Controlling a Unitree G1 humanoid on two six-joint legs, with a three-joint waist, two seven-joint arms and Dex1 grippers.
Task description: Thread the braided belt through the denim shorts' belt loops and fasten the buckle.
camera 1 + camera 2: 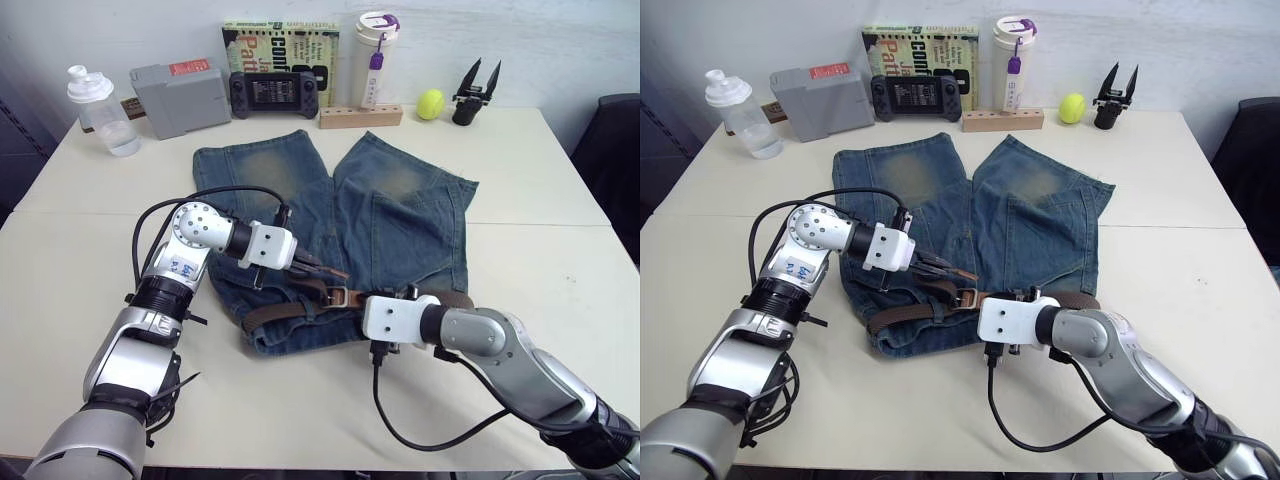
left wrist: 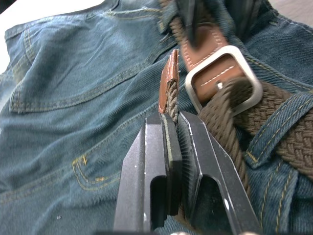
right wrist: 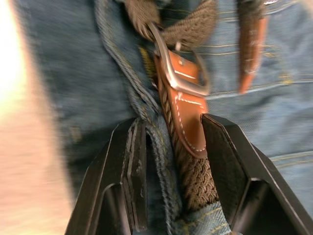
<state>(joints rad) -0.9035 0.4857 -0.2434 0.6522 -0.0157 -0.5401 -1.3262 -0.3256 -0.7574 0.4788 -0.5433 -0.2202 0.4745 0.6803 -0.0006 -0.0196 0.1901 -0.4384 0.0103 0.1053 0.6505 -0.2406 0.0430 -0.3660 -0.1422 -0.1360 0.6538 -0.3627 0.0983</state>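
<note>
White tabletop (image 1: 90,250) carries the shorts (image 1: 340,230), waistband at the near edge, legs toward the far clutter. Across the waistband lies the belt (image 1: 290,312), already in the loops (image 2: 288,105). Left pincer (image 2: 172,128) is clamped on the belt's tip beside the buckle (image 2: 222,78); right pincer (image 3: 171,134) straddles waistband and strap, jaws part open. Fastening seems in hand; next the strap likely needs pulling tight through the frame. Far off, a shaker bottle (image 1: 100,110) holds some water
</note>
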